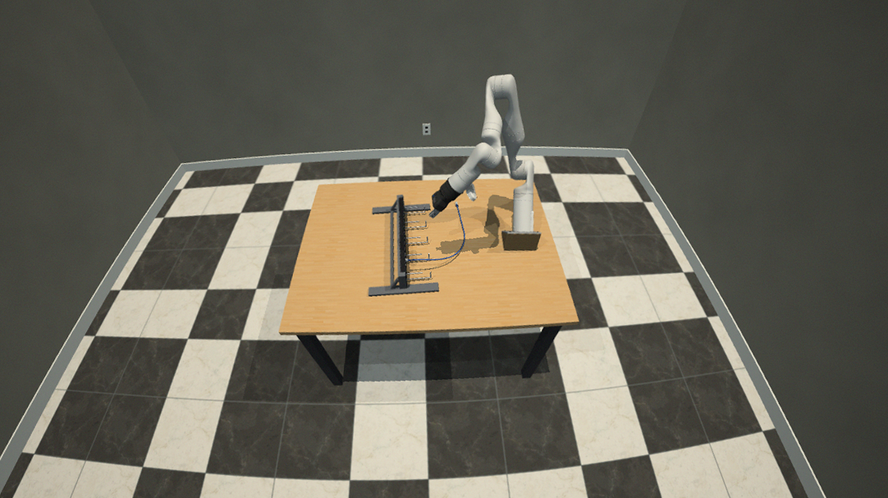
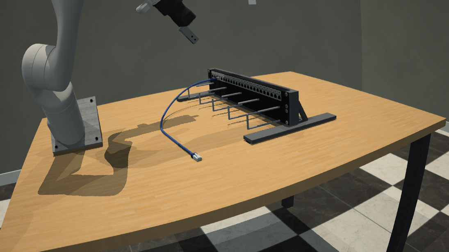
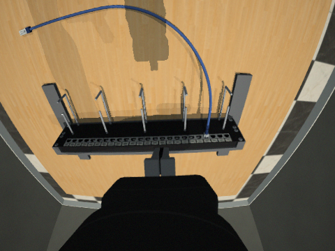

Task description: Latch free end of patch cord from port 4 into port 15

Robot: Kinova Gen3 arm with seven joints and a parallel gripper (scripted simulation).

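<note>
Fingers [image 1: 434, 212] [image 2: 189, 34] clenched on nothing, small numbers on white plates above the rack's [image 1: 402, 243] [image 2: 293, 107] [image 3: 150, 146] ports

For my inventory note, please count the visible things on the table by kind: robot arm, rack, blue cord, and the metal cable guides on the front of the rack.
Robot arm: 1
Rack: 1
Blue cord: 1
Metal cable guides: 5
Total: 8

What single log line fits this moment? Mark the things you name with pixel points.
gripper [image 1: 433, 214] [image 2: 195, 41] [image 3: 162, 156]: shut, empty | free plug [image 1: 456, 205] [image 2: 196, 156] [image 3: 25, 31]: on table [image 1: 332, 294] [image 2: 146, 214] [image 3: 105, 52] | port 15: not yet plugged
</note>
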